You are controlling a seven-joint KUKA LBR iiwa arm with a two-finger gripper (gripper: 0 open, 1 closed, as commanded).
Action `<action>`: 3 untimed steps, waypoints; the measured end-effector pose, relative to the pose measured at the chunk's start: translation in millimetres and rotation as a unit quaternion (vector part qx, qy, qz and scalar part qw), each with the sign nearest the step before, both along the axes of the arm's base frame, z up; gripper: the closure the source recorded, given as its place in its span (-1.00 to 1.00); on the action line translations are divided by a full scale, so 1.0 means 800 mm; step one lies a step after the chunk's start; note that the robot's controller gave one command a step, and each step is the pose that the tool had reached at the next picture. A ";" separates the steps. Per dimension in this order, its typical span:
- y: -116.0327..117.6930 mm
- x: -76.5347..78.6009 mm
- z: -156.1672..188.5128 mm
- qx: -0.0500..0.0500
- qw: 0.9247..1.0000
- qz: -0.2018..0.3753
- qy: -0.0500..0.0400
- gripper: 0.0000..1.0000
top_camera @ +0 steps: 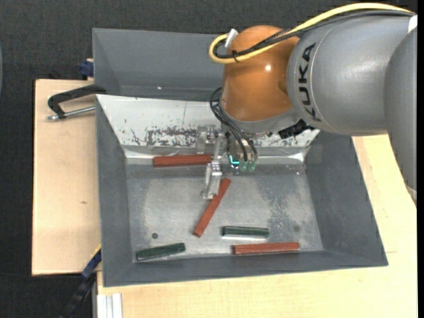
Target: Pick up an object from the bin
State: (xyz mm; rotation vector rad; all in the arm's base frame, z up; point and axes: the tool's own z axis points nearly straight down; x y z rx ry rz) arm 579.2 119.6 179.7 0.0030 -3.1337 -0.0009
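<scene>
As the gripper (212, 184) hangs at upper end of slanted red stick (208, 217) | opening: cannot tell

The grey metal bin (112, 204) has sloped walls and a flat, scuffed floor with five sticks lying loose on it. A reddish-brown stick (180, 159) sits along the back wall, upper middle of the frame. A slanted red stick (209, 214) lies pretty much dead centre, running upper right to lower left. Near the front wall there's a dark green stick (161, 250) at lower left, another green stick (245, 231) right of centre, and a flat red stick (265, 248) just below that one.
</scene>
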 end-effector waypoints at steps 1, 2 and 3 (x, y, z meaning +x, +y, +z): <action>0.000 0.001 0.003 0.000 1.000 0.000 -0.002 -1.00; -0.002 -0.030 0.050 0.000 1.000 -0.009 -0.004 -1.00; -0.028 -0.009 0.013 0.001 0.999 0.043 -0.010 -1.00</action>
